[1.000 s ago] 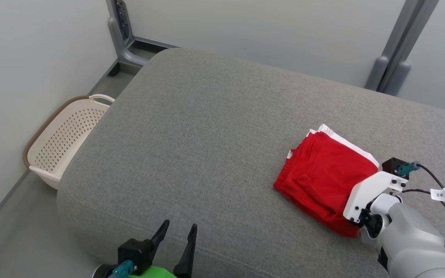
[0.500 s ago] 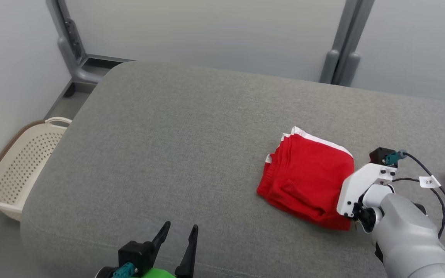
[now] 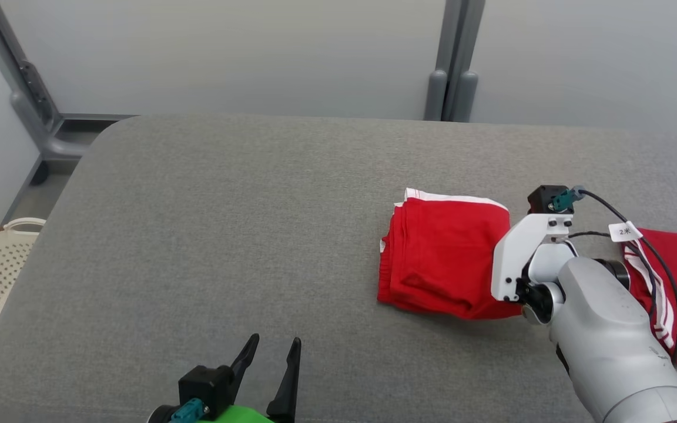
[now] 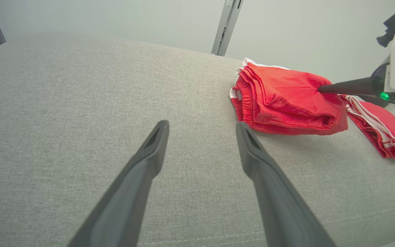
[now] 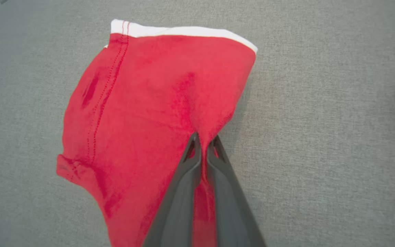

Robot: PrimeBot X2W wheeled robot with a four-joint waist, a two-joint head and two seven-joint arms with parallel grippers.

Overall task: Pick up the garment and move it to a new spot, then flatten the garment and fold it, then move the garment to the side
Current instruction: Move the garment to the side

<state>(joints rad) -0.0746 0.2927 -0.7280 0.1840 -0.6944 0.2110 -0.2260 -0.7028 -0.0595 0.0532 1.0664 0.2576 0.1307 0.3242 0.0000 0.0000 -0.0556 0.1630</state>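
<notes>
Head view: the folded red garment point(image 3: 444, 252) is held up over the grey cushion point(image 3: 227, 235) at 3 o'clock, with the right arm point(image 3: 597, 317) over its edge. The left hand point(image 3: 274, 339) is at 6 o'clock, spread wide.

Left wrist view: the garment is at 2 o'clock and a dark finger point(image 4: 341, 87) touches its top.

Right wrist view: the right hand point(image 5: 202, 144) is closed, pinching red fabric.

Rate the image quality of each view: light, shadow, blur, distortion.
Head view: soft, even light, no glare, folded red garment sharp. Left wrist view: wide-angle stretch makes the left gripper loom large over the grey cushion; a soft shadow lies under the garment's near edge. Right wrist view: fabric weave crisp, the right gripper slightly soft toward the bottom edge.
</notes>
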